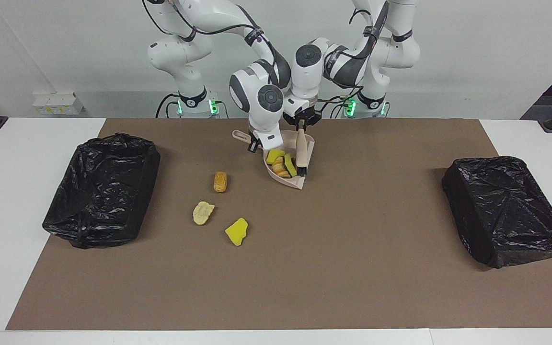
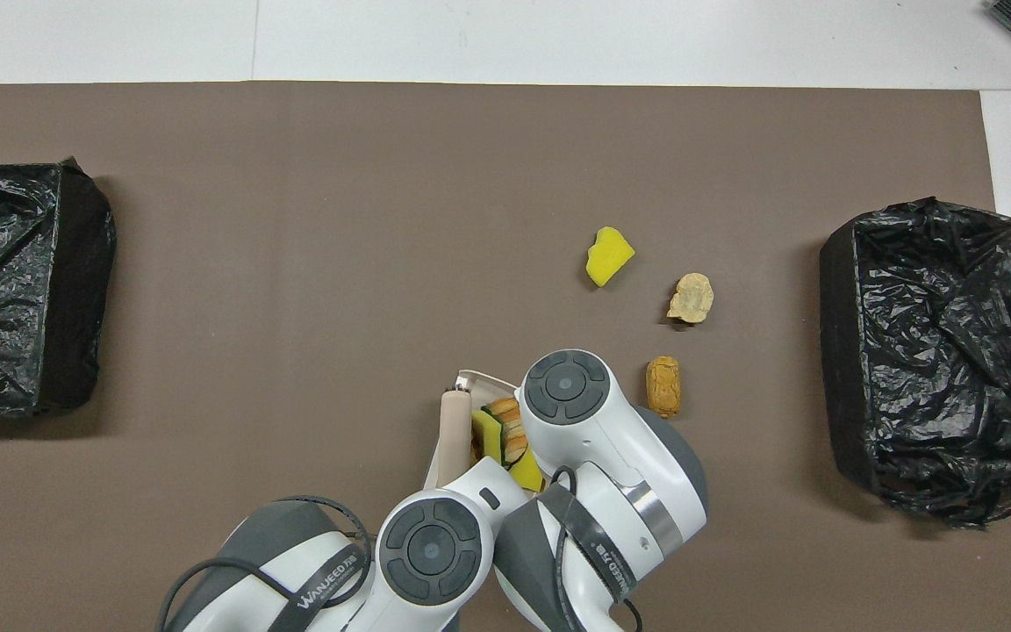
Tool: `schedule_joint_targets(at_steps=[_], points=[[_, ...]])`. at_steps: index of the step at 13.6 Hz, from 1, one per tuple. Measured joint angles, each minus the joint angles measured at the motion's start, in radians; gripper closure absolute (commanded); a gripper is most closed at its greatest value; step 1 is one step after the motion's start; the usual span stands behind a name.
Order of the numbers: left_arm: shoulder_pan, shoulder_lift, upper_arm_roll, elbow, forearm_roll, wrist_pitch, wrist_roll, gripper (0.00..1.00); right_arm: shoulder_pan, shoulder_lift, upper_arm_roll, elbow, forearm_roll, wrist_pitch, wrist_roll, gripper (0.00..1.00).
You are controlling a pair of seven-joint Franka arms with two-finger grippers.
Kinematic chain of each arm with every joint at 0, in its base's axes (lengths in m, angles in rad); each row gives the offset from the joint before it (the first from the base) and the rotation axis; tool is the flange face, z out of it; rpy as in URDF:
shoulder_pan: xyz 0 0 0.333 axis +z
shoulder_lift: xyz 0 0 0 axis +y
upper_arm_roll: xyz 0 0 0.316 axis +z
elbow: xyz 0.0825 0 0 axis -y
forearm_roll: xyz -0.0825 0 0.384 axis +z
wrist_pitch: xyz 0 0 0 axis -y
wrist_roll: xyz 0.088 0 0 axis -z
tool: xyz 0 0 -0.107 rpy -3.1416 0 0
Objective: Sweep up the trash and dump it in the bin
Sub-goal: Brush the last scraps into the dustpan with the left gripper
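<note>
My right gripper (image 1: pixel 255 143) is shut on the handle of the beige dustpan (image 1: pixel 300 184), which sits on the mat close to the robots. Yellow and tan trash (image 1: pixel 281 163) is crowded inside the pan, also seen from above as trash (image 2: pixel 499 428). My left gripper (image 1: pixel 301 125) is shut on the beige brush (image 1: pixel 301 154), whose bristles rest in the pan against the scraps. Three loose pieces lie farther out: a tan lump (image 1: pixel 220 181), a pale lump (image 1: pixel 202 212) and a yellow sponge chunk (image 1: pixel 236 231). In the overhead view both grippers are hidden under the arms.
A black-bagged bin (image 1: pixel 101 189) stands at the right arm's end of the brown mat and another bin (image 1: pixel 506 208) at the left arm's end. From above, the brush (image 2: pixel 453 428) lies along the dustpan's side.
</note>
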Motion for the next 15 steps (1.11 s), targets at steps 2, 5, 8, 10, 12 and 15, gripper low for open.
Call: schedule_joint_targets(at_steps=[2, 5, 8, 10, 12, 15], points=[[0.000, -0.002, 0.004, 0.022, 0.000, -0.064, 0.003, 1.00, -0.003, 0.000, 0.000, 0.000, 0.002, 0.000, -0.005, 1.00], [-0.002, -0.023, 0.030, 0.098, 0.000, -0.238, 0.040, 1.00, -0.025, 0.000, 0.000, -0.001, 0.004, 0.000, -0.056, 1.00], [-0.003, -0.082, 0.075, 0.120, -0.030, -0.349, 0.120, 1.00, -0.067, -0.001, -0.001, 0.001, 0.004, 0.000, -0.125, 1.00], [-0.004, -0.103, 0.078, 0.117, -0.038, -0.352, 0.140, 1.00, -0.094, -0.009, -0.002, 0.002, 0.004, -0.007, -0.171, 1.00], [-0.004, -0.101, 0.081, 0.098, -0.038, -0.308, 0.187, 1.00, -0.141, -0.033, -0.002, 0.004, 0.005, -0.018, -0.254, 1.00], [0.012, -0.077, 0.100, 0.045, -0.038, -0.190, 0.278, 1.00, -0.193, -0.071, -0.004, 0.004, 0.039, -0.039, -0.339, 1.00]])
